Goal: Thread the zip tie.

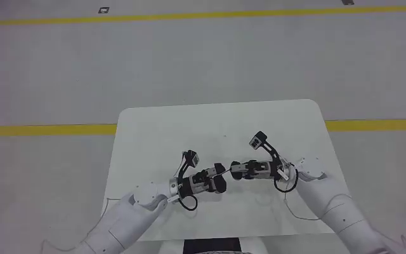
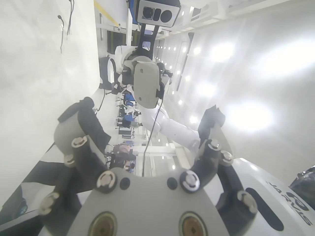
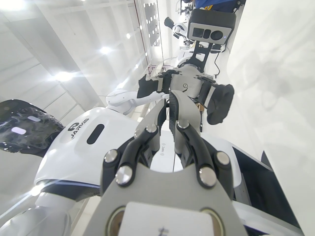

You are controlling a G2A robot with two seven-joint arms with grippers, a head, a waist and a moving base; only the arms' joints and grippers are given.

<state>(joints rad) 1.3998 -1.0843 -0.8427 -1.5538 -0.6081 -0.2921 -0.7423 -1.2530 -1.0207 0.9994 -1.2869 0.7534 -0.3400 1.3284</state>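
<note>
**Right claw.** My right claw (image 3: 169, 99) is clenched, its two grey fingers (image 3: 189, 114) pressed flat together. It grips the thin black plastic zip tie (image 2: 152, 133). In the left wrist view the tie leaves the seam at the edge of the right claw (image 2: 146, 84). From there it runs as one slightly bowed strand toward the base plate of my left claw (image 2: 149, 106).

**Left claw.** My left claw is released and grasps nothing. Its black-padded fingers (image 2: 81, 119) stand wide apart. The free length of the zip tie passes between them and touches neither pad. In the right wrist view the left claw (image 3: 183, 94) faces my right claw tip to tip, its two pads splayed to either side.

**Position of both.** In the top view the left claw (image 1: 222, 183) and the right claw (image 1: 235, 170) meet nose to nose, just beside each other. They are above the white table with rounded corners (image 1: 158, 127). They sit over its near half, about midway between its left and right edges. Each forearm comes in from its own near corner.

**Fittings.** A black box-shaped camera on a black bracket (image 2: 157, 10) stands up from my right wrist. A matching camera (image 3: 210, 29) stands up from my left wrist.

**Surroundings.** Several loose black zip ties (image 2: 70, 13) lie flat on the table top, well apart from both claws. I cannot tell which edge they lie nearest. A yellow floor stripe (image 1: 57, 129) runs beyond the table's left and right edges. A second yellow stripe (image 1: 203, 14) runs farther off, past the far edge.
</note>
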